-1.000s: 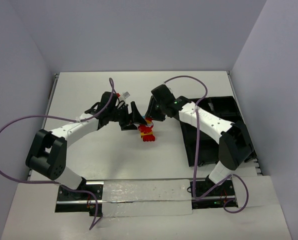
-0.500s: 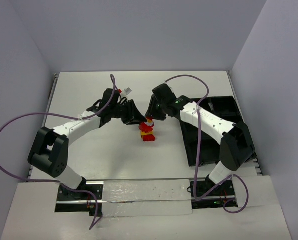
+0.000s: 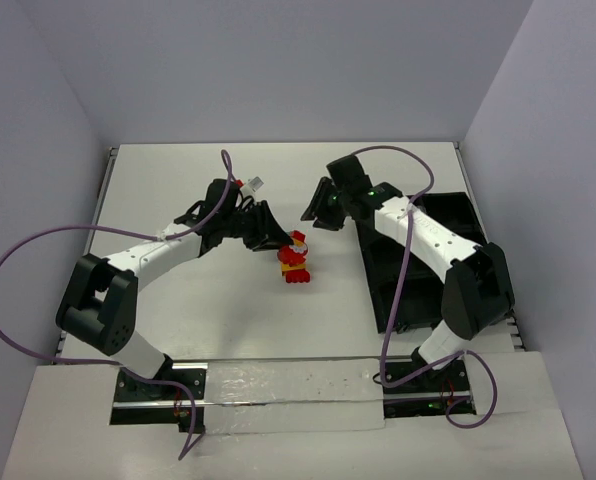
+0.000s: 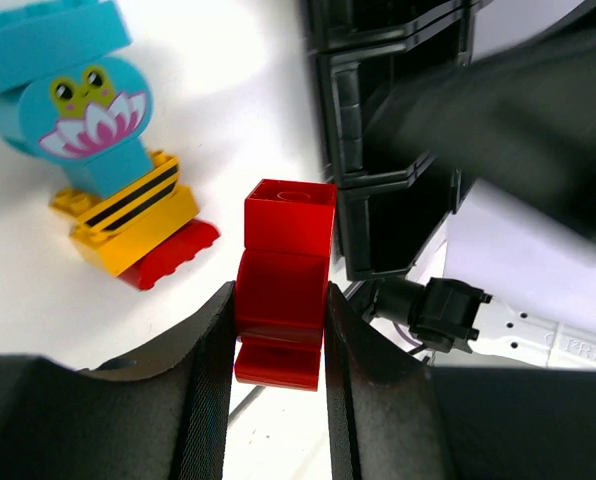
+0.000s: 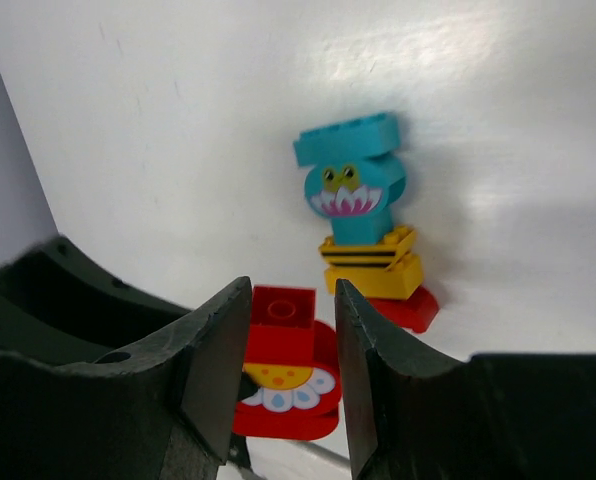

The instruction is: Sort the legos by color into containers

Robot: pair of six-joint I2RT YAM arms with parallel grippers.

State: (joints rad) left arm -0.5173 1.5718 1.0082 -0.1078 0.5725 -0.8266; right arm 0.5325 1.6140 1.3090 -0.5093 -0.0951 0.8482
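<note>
A red lego [image 4: 286, 240] is clamped between the fingers of my left gripper [image 4: 278, 330], which is shut on it well above the table [image 3: 178, 180]. From above, that gripper [image 3: 278, 235] holds the brick [image 3: 298, 240] beside a small stack [image 3: 296, 268]. The stack is a cyan brick [image 4: 78, 100] with a frog face, a yellow brick [image 4: 128, 215] and a red base [image 4: 173, 255]. My right gripper [image 3: 316, 212] stands apart to the upper right, open and empty. Through its gap [image 5: 291, 285] I see the held red brick [image 5: 278, 350] with its flower face. The black containers [image 3: 408, 295] lie on the right.
Purple cables loop over both arms. A small white connector [image 3: 254, 184] is mounted on the left wrist. The tray's bins [image 4: 378, 120] are close behind the held brick. Walls enclose the table on three sides.
My left gripper closed on the red brick. The right gripper, which was at that brick, drew back up and to the right, away from it.
</note>
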